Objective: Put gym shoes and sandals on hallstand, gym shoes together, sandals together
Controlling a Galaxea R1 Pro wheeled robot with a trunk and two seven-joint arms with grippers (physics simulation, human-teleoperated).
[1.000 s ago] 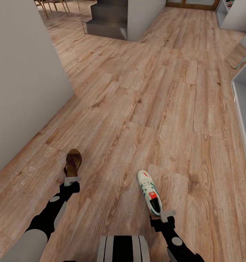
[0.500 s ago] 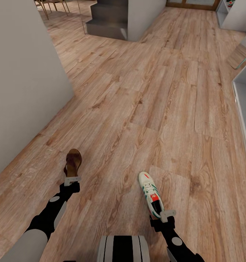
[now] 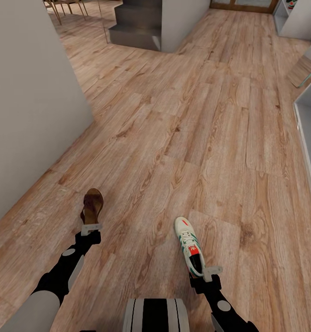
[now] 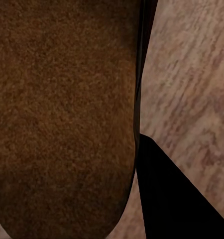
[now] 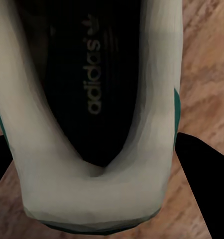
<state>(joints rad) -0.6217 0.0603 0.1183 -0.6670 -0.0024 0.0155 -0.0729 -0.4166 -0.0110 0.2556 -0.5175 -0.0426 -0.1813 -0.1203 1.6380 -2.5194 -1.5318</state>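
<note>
1. Down at the lower left of the head view, the left claw [image 3: 91,227] grips a brown sandal [image 3: 92,205] by its heel end, with the toe pointing up the frame.
2. At the lower centre-right, the right claw [image 3: 211,271] is clamped on the heel of a white gym shoe [image 3: 188,245] with green stripes and a red tongue patch; its toe points toward the upper left.
3. Both shoes hang over the corridor floor [image 3: 187,138], light-brown wood planks that run toward the top of the frame.
4. The left wrist view looks close onto the sandal's tan-brown insole [image 4: 62,114], floor planks beside it.
5. The right wrist view looks into the gym shoe's dark opening [image 5: 89,79], where pale "adidas" lettering shows on the insole.
6. A grey wall [image 3: 31,97] stands at the left, dark steps [image 3: 134,23] at the top.
</note>
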